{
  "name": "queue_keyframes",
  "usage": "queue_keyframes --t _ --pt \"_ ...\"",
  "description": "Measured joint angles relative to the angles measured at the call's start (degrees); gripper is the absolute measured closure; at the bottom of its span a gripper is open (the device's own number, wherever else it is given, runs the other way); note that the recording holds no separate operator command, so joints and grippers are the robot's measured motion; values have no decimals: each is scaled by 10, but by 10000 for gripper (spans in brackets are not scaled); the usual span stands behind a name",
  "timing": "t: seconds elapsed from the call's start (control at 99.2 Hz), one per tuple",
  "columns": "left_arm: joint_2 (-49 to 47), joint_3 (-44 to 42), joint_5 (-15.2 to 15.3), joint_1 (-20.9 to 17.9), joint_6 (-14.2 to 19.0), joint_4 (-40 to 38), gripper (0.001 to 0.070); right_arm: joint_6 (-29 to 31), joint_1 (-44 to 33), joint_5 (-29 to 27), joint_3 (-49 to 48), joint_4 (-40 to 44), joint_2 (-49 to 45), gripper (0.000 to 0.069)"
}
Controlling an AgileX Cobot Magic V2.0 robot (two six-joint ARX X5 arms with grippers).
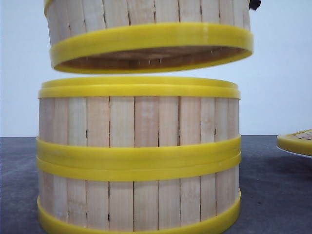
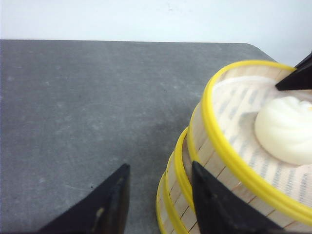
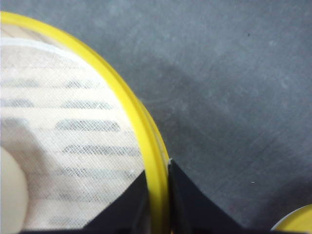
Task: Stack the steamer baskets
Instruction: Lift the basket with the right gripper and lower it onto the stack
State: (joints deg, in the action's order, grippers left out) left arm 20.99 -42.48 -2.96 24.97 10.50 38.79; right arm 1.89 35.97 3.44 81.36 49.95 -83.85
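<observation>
Two steamer baskets stand stacked on the table, one [image 1: 139, 119] on top of the other [image 1: 139, 200]. A third steamer basket [image 1: 146, 24] hangs just above them with a thin gap. It has a mesh liner [image 3: 73, 122] and holds a white bun [image 2: 285, 129]. My right gripper [image 3: 157, 168] is shut on its yellow rim, one finger inside and one outside. My left gripper [image 2: 160, 165] is open next to the stack [image 2: 183, 161] with nothing held. One of its fingers [image 2: 214, 204] lies close to the hanging basket's wall.
A flat yellow-rimmed slatted lid [image 1: 297, 141] lies on a white plate at the right edge of the front view, and its edge [image 3: 297, 222] shows in the right wrist view. Dark grey table [image 2: 73, 107] stretches left of the stack.
</observation>
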Motion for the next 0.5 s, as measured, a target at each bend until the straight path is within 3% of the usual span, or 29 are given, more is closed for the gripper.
queue_keyframes --t 0.504 --pt "0 0 0 0 -5 5 481 -1 15 4 -1 -24 -23 662"
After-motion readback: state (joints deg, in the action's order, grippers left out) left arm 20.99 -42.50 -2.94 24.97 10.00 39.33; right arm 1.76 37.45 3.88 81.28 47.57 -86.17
